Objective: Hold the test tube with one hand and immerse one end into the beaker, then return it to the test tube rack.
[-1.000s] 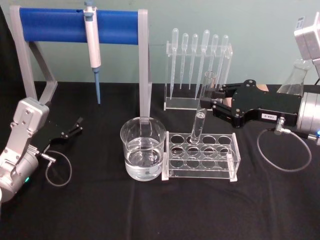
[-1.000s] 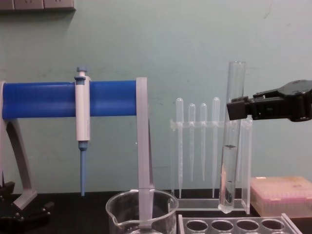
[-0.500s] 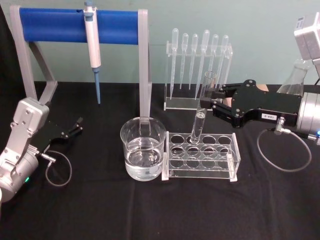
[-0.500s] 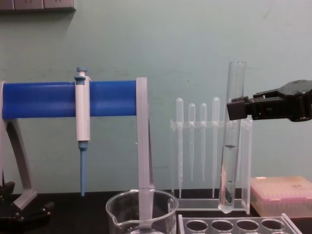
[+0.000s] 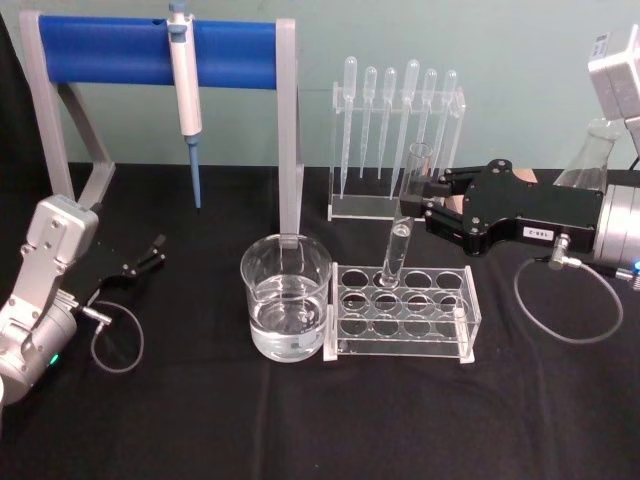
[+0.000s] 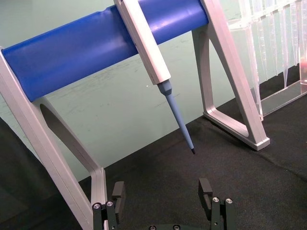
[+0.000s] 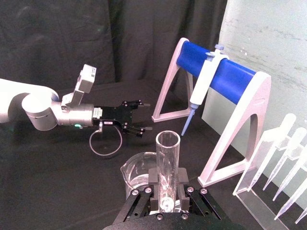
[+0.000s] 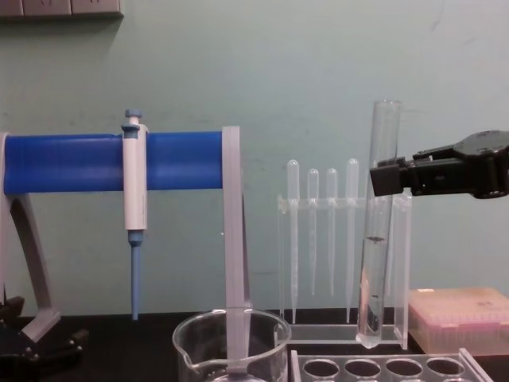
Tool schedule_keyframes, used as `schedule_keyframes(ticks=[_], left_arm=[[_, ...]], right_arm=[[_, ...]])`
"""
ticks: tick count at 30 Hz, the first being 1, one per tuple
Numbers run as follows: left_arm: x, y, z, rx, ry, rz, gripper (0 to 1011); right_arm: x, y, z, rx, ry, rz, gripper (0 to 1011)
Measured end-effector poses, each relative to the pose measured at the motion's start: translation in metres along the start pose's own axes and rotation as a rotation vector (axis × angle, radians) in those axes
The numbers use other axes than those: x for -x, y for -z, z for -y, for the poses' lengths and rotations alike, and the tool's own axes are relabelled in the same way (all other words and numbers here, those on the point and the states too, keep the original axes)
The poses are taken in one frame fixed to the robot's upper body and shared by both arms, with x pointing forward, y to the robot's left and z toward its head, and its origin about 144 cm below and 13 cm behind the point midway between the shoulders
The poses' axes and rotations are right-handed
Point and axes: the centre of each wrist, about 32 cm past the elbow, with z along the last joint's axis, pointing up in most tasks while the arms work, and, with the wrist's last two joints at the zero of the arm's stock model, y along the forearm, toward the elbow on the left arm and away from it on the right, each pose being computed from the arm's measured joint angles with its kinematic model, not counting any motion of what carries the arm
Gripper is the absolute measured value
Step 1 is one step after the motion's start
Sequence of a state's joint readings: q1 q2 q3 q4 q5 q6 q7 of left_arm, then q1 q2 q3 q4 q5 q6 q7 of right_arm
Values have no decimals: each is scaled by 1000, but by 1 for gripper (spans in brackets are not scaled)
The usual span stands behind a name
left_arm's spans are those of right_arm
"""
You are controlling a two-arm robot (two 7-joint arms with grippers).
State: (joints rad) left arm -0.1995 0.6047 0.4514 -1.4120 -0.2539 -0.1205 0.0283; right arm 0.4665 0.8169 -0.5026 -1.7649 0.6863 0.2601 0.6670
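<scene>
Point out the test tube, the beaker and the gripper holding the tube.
test tube (image 5: 397,245): head view, lower shaft below the grip.
beaker (image 5: 285,285): head view, glass wall above the water.
right gripper (image 5: 412,203): head view, between its fingertips, shut on the test tube.

The clear test tube (image 5: 397,245) hangs upright (tip just above the rack (image 5: 400,346)), beside the part-filled beaker (image 5: 286,310).
</scene>
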Motion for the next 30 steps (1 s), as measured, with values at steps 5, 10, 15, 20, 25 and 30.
schedule_keyframes(ticks=[5, 10, 15, 20, 25, 30], left_arm=[[0, 0, 0, 0, 0, 0, 1000], [0, 0, 0, 0, 0, 0, 1000], [0, 0, 0, 0, 0, 0, 1000], [0, 0, 0, 0, 0, 0, 1000], [0, 0, 0, 0, 0, 0, 1000], [0, 0, 0, 0, 0, 0, 1000]], right_arm=[[0, 0, 0, 0, 0, 0, 238], [0, 0, 0, 0, 0, 0, 238], [0, 0, 0, 0, 0, 0, 238], [0, 0, 0, 0, 0, 0, 238], [-3, -16, -4, -31, -42, -5, 238], [-2, -32, -15, -60, -80, -4, 238]])
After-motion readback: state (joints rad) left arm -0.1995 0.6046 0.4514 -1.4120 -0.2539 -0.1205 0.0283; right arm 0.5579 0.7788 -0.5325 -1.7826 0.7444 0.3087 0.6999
